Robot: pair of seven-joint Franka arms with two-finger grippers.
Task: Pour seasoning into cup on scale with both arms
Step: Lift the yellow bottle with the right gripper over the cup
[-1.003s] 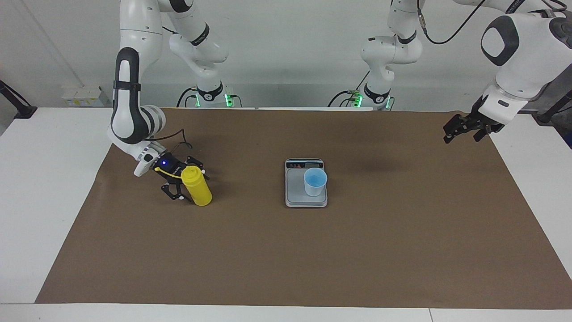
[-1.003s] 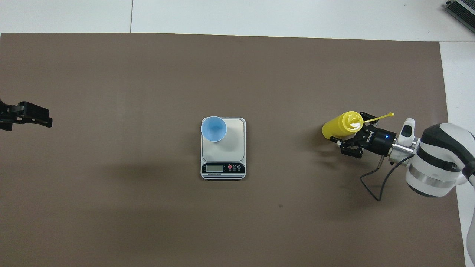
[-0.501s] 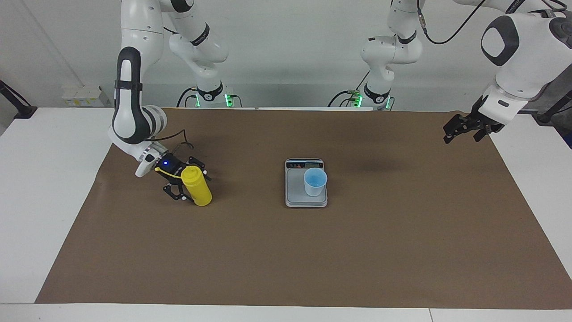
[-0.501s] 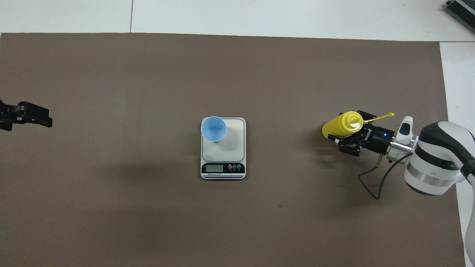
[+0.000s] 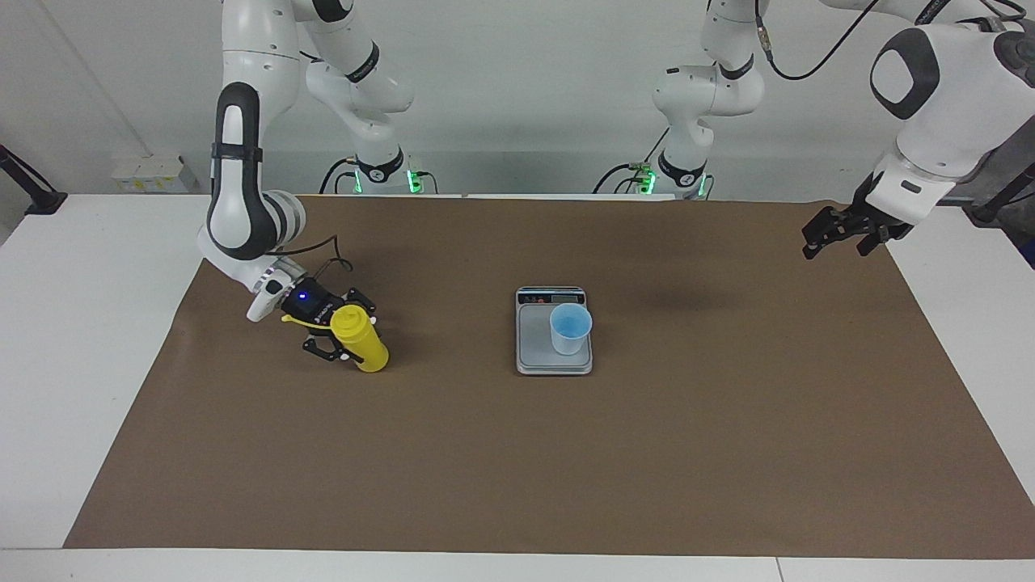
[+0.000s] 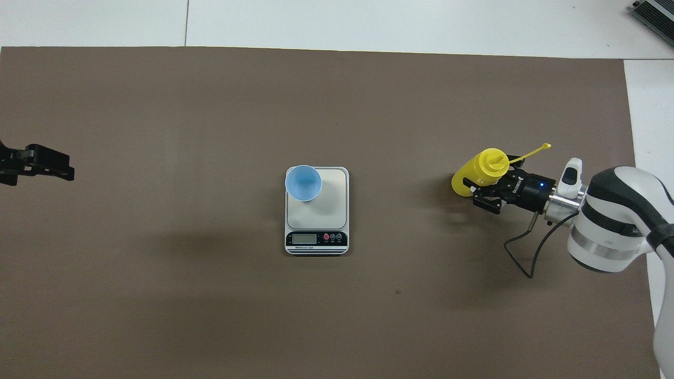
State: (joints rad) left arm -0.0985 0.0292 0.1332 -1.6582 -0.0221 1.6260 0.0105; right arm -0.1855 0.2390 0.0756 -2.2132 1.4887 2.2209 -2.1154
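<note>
The yellow seasoning bottle (image 5: pixel 361 343) stands tilted on the brown mat toward the right arm's end of the table; it also shows in the overhead view (image 6: pixel 480 169), its cap strap sticking out. My right gripper (image 5: pixel 346 333) reaches in low and level and is shut on the bottle's body (image 6: pixel 487 183). The light-blue cup (image 5: pixel 570 328) stands upright on the silver-grey scale (image 5: pixel 534 343) at mid-table, at the plate's corner farthest from the display (image 6: pixel 303 182). My left gripper (image 5: pixel 837 238) hangs open and empty over the mat's edge at the left arm's end (image 6: pixel 52 166) and waits.
A brown mat (image 5: pixel 647 453) covers most of the white table. The scale's display strip (image 6: pixel 316 239) faces the robots. A black cable (image 6: pixel 518 258) loops from the right wrist down onto the mat.
The right gripper has shifted slightly toward the scale and away from the robots, and the bottle has gone with it and leans more. The left arm, cup and scale have not moved.
</note>
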